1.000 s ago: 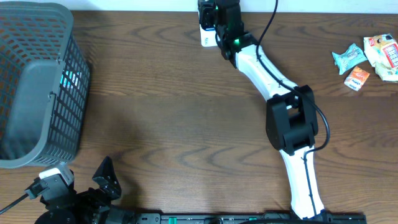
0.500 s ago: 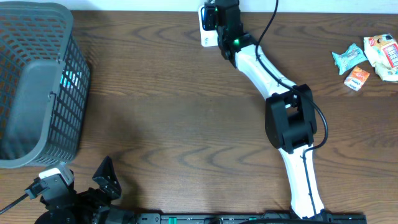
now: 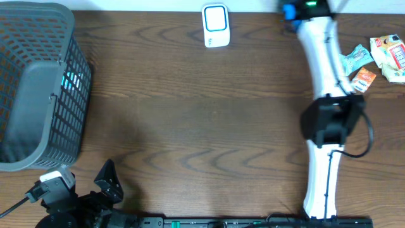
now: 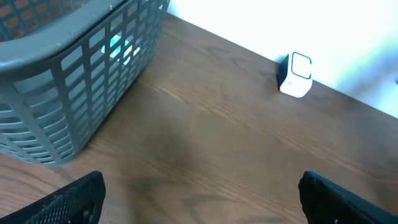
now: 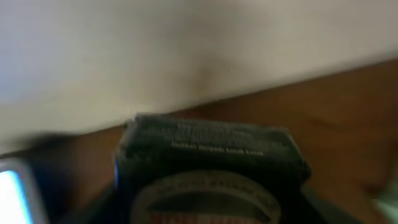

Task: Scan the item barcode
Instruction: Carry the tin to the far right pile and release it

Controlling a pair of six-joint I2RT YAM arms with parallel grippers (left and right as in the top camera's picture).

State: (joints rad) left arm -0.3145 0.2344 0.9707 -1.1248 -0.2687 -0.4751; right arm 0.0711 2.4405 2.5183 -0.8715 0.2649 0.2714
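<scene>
The white scanner (image 3: 215,25) with a blue-framed screen stands at the table's back edge, also seen in the left wrist view (image 4: 295,74) and as a glowing sliver (image 5: 12,190) at the left of the right wrist view. My right gripper (image 3: 302,7) is at the back edge, right of the scanner, shut on the item (image 5: 208,168), a dark pack with a round label. It is blurred, and only its blue edge (image 3: 288,11) shows from above. My left gripper (image 4: 202,205) is wide open and empty, high over the front left of the table.
A grey mesh basket (image 3: 38,82) stands at the left, close to the left gripper (image 3: 104,182). Several snack packets (image 3: 373,60) lie at the back right, beside the right arm. A pale wall runs along the table's back edge.
My right arm has swung away from the scanner to the right along the back edge, carrying the item; the scanner is now uncovered. The left arm has not moved.
</scene>
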